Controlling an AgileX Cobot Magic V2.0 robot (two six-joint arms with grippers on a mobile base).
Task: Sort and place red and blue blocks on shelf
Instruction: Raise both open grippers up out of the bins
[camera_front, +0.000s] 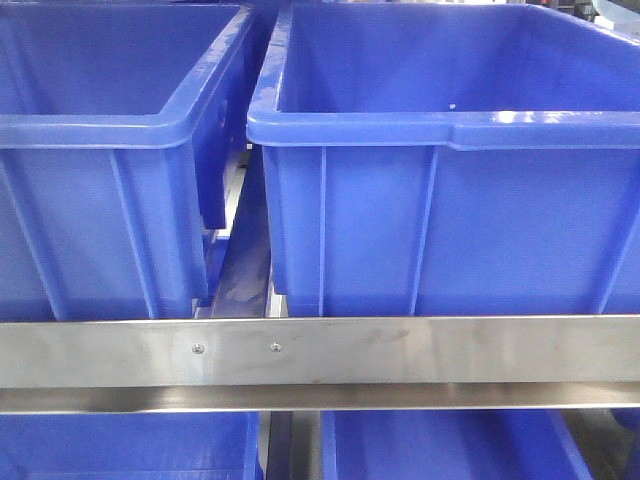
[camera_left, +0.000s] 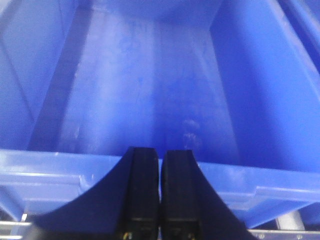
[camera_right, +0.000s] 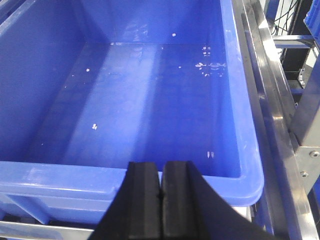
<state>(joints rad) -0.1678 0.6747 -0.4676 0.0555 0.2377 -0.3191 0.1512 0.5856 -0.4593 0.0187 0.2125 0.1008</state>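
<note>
The front view shows the shelf: a brushed-metal crossbar runs across the lower part of the picture with two small screws in it. Above the bar stand two big blue bins side by side, the left bin and the right bin, with a narrow gap between them. Below the bar the tops of two more blue bins show on the level underneath, four in all. Neither hand appears in this view.

The left wrist view shows the left hand with its two dark fingers pressed together, nothing visible between them. Just ahead of the fingertips is the near rim of a blue bin, and beyond the rim its bare inside floor, blurred. A strip of metal rail shows below the hand at the bottom edge.

The right wrist view shows the right hand, its fingers likewise closed against each other and holding nothing that can be seen. Ahead of it lies the rim of a blue bin and then its floor, dotted with small white specks. To the right of the hand runs a metal frame rail, which only this view shows.

The red and blue blocks cannot be seen in any of the three views.
</note>
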